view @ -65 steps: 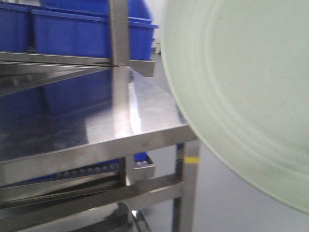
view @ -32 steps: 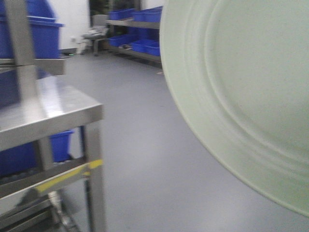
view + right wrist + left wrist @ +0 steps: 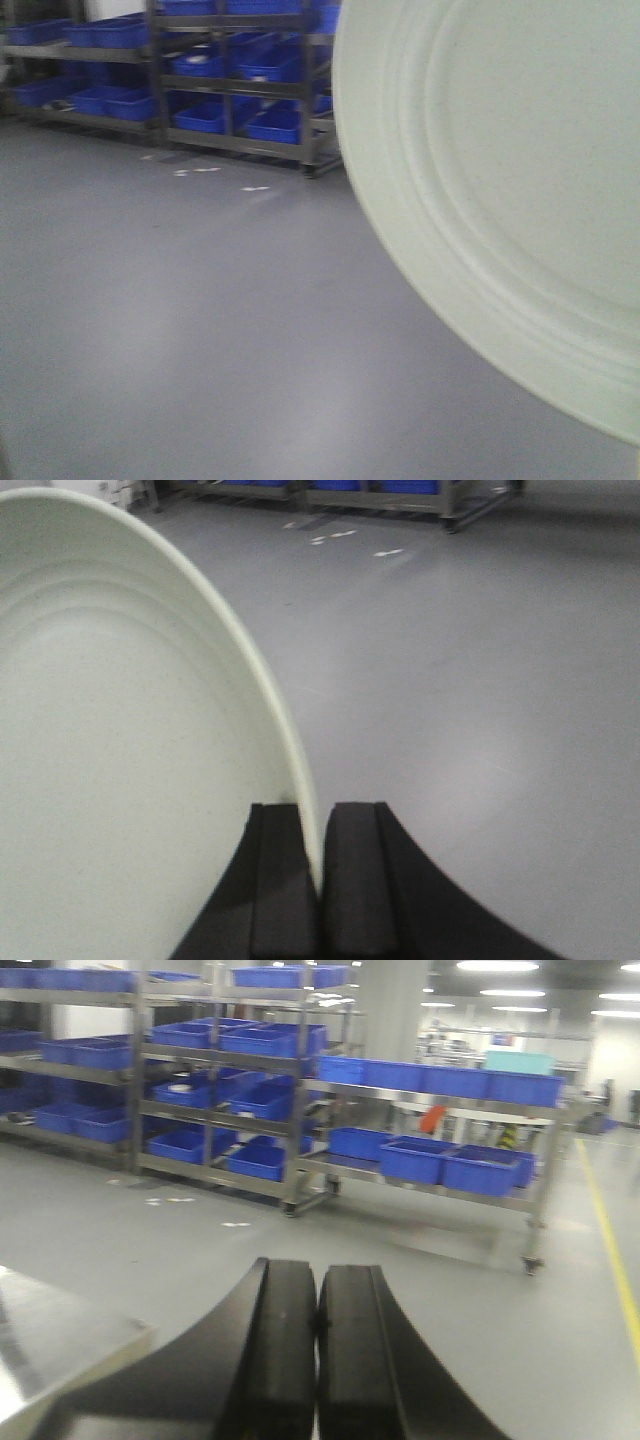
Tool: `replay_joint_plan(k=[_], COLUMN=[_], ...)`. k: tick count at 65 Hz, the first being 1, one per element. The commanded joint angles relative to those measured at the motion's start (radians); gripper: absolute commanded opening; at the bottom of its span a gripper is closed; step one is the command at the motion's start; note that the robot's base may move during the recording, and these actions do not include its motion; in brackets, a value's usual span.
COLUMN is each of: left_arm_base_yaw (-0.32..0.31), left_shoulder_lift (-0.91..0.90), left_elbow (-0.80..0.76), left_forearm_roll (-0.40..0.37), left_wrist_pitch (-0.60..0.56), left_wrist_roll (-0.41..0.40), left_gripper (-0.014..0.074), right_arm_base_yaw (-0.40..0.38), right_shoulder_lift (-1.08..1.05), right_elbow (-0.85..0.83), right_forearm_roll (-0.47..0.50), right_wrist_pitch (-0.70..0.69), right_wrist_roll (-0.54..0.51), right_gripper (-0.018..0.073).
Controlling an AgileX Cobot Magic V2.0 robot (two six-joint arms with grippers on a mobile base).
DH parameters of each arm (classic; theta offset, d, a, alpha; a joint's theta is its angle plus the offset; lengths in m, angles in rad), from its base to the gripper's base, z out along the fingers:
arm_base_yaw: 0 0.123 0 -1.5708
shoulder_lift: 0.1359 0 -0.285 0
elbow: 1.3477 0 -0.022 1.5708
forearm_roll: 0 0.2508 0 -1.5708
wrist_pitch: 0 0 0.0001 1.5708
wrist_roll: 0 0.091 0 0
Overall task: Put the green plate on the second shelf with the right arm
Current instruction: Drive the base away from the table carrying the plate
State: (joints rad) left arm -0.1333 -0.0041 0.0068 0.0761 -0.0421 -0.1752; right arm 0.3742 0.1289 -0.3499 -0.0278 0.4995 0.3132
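The green plate fills the right half of the front view, held up on edge close to the camera. In the right wrist view the same green plate rises to the left, and my right gripper is shut on its rim, one finger on each side. My left gripper is shut with nothing between its black fingers, pointing out over the grey floor. The second shelf is out of view.
Steel racks with blue bins stand across the far side of the grey floor. More racks of blue bins line the hall. A steel table corner shows low left. A yellow floor line runs at right.
The front view has swung off the steel shelf unit, which has left the frame to the left; far racks and open floor now show. The plate keeps its place in the view.
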Motion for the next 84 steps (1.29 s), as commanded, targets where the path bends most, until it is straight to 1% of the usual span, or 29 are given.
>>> replay_joint_plan(k=[1,84], left_arm_base_yaw=[-0.002,-0.002], left_shoulder_lift=[-0.018,-0.018], left_elbow=[0.04,0.04], left_forearm_roll=[-0.009,-0.009], left_wrist_pitch=[-0.083,-0.083], left_wrist_roll=[-0.002,-0.002], left_gripper=[0.013,0.013], right_arm_base_yaw=[-0.004,-0.004], right_shoulder_lift=[0.017,0.017], right_elbow=[-0.031,-0.031], right_forearm_roll=[-0.003,-0.003], right_wrist_pitch=[-0.103,-0.103], right_wrist_roll=[0.0,0.0], right_gripper=[0.0027,0.0027])
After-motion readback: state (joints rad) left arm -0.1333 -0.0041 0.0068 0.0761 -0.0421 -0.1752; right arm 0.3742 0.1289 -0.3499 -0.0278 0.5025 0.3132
